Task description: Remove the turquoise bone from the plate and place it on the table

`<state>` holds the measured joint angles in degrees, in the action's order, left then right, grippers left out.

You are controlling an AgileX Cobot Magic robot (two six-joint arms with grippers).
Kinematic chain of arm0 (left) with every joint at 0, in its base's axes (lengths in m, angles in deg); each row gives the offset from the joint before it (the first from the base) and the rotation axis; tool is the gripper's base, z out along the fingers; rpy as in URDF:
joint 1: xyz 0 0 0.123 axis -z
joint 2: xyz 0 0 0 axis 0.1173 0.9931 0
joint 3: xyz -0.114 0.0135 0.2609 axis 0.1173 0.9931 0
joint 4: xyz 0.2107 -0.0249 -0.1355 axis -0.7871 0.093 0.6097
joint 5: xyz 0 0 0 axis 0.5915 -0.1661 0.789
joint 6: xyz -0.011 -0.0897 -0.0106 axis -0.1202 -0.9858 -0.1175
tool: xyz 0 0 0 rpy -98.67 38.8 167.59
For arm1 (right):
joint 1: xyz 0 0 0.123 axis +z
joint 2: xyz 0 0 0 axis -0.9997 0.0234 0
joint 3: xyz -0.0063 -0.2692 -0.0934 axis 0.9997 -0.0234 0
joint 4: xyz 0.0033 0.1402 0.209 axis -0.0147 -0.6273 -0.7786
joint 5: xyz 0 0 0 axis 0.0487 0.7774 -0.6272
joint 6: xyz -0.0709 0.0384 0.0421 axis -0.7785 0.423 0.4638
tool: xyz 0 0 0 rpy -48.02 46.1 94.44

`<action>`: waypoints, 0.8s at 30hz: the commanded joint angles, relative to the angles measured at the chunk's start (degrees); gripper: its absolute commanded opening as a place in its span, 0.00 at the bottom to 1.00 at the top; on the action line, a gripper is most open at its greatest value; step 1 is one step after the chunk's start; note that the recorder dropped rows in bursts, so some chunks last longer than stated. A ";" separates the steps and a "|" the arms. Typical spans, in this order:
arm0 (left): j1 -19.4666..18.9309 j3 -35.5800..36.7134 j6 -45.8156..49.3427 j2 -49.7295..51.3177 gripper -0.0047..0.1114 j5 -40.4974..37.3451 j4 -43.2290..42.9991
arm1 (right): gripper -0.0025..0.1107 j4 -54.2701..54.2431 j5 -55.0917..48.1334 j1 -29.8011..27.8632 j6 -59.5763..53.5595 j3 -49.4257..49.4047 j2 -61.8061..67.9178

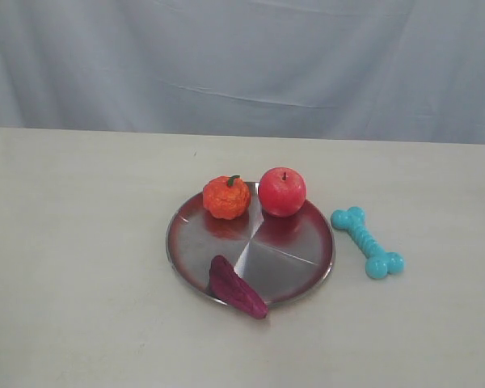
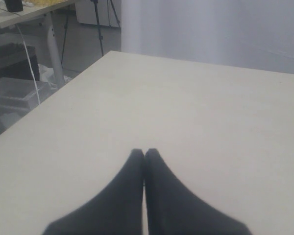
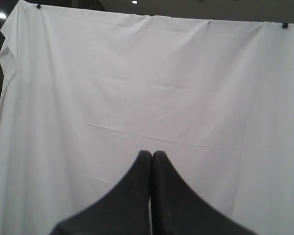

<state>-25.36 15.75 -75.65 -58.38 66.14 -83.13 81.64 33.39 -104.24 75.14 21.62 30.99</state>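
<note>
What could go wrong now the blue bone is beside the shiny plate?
The dark purple leaf-shaped piece pokes over the round silver metal plate's near rim, so a bump might tip it onto the pale beige table. The red apple and orange fruit sit by the far rim and might roll if the plate is jogged. The turquoise rubber bone lies close beside the plate, so a sliding plate could knock it.
</note>
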 commanded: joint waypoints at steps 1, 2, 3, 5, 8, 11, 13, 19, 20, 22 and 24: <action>-0.15 0.15 -0.24 -0.07 0.04 0.31 0.07 | 0.02 0.81 0.32 -0.31 -0.12 -0.29 -2.10; -0.15 0.15 -0.24 -0.07 0.04 0.31 0.07 | 0.02 0.81 0.32 -0.31 -0.12 -0.29 -2.54; -0.15 0.15 -0.24 -0.07 0.04 0.31 0.07 | 0.02 0.81 0.32 -0.31 -0.12 -0.29 -2.92; -0.15 0.15 -0.24 -0.07 0.04 0.31 0.07 | 0.02 0.81 0.32 -0.31 0.12 -0.29 -3.84; -0.15 0.15 -0.24 -0.07 0.04 0.31 0.07 | 0.02 0.71 0.32 -0.31 0.90 -1.29 -4.07; -0.15 0.15 -0.24 -0.07 0.04 0.31 0.07 | 0.02 0.71 0.85 -0.31 3.74 -4.44 -4.07; -0.15 0.15 -0.24 -0.07 0.04 0.31 0.07 | 0.02 0.71 0.85 -0.31 5.15 -6.61 -4.07; -0.15 0.15 -0.24 -0.07 0.04 0.31 0.07 | 0.02 0.71 1.84 -0.31 8.91 -14.68 -4.07; -0.15 0.15 -0.24 -0.07 0.04 0.31 0.07 | 0.02 0.71 1.84 -0.31 8.91 -15.72 -4.07; -0.15 0.15 -0.24 -0.07 0.04 0.31 0.07 | 0.02 0.97 1.93 -0.31 8.91 -17.64 -4.07; -0.15 0.15 -0.24 -0.07 0.04 0.31 0.07 | 0.02 1.93 1.84 -0.31 8.91 -19.67 -4.07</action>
<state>-25.36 15.75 -75.65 -58.38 66.14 -83.13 82.09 34.52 -104.24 83.73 4.48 27.12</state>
